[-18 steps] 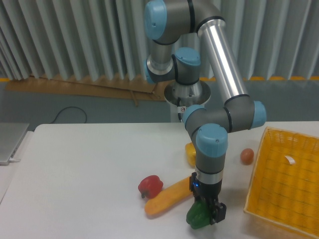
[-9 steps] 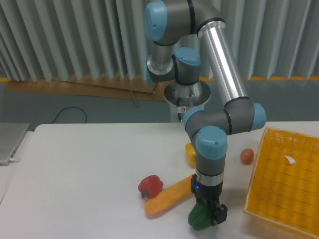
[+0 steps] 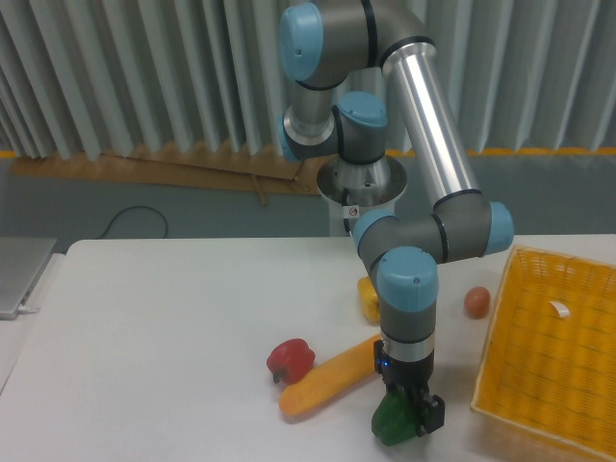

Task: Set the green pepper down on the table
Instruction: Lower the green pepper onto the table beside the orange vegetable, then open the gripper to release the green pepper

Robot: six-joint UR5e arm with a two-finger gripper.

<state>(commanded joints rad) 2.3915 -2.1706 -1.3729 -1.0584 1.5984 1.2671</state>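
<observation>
Gripper (image 3: 412, 416) fingers are clamped on the green pepper (image 3: 392, 423), which sits low at the near edge of the table (image 3: 173, 327), just in front of the orange carrot-like vegetable (image 3: 327, 377). From this angle I cannot tell whether the pepper's underside touches the tabletop or hangs just above it; no clear gap shows beneath it.

Doing this step well means finishing the descent slowly until the pepper bears its own weight on the surface, then parting the fingers fully before any lift. A lobed pepper is likely to rock or roll once freed, so it should be let go only when settled, and the retreat should go straight up so that a finger does not drag it along.

Relative to the orange vegetable, the red pepper (image 3: 291, 359) lies at its left end and the yellow pepper (image 3: 368, 298) beyond its right end, partly behind the arm. The yellow woven basket (image 3: 553, 346) stands well to the right, with a small brownish egg-like object (image 3: 476, 302) near its far left corner. The drop spot is close to the orange vegetable but apart from it, so no sideways shift seems needed.
</observation>
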